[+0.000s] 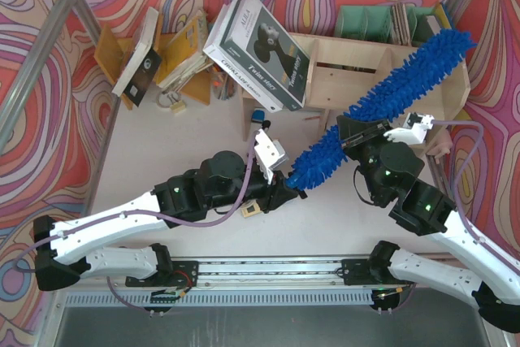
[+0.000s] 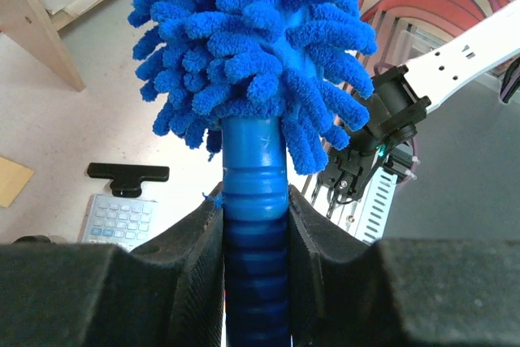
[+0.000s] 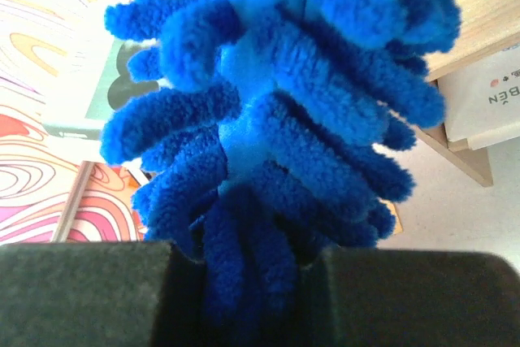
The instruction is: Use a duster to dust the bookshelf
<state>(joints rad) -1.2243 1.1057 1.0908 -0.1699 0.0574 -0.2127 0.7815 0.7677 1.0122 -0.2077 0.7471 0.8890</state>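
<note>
Duster (image 1: 398, 87) lies on a diagonal above the bench (image 1: 162, 144), handle end low near the centre, fluffy tip up at the far right. Left jaws are clamped narrow on the ribbed blue handle (image 2: 254, 201) just below the first tufts, pads pressed to both sides. Right jaws grip further up, closed around the fluffy head (image 3: 268, 119) with tufts bulging out above them. The outer part of the head crosses the right end of the bookshelf (image 1: 349, 62); from the overhead view, cannot tell whether it touches the wood. A large black-and-white book (image 1: 260, 46) leans tilted against the shelf's left end. A calculator (image 2: 118, 221) rests on the bench near the left jaws, seen in the left wrist view.
</note>
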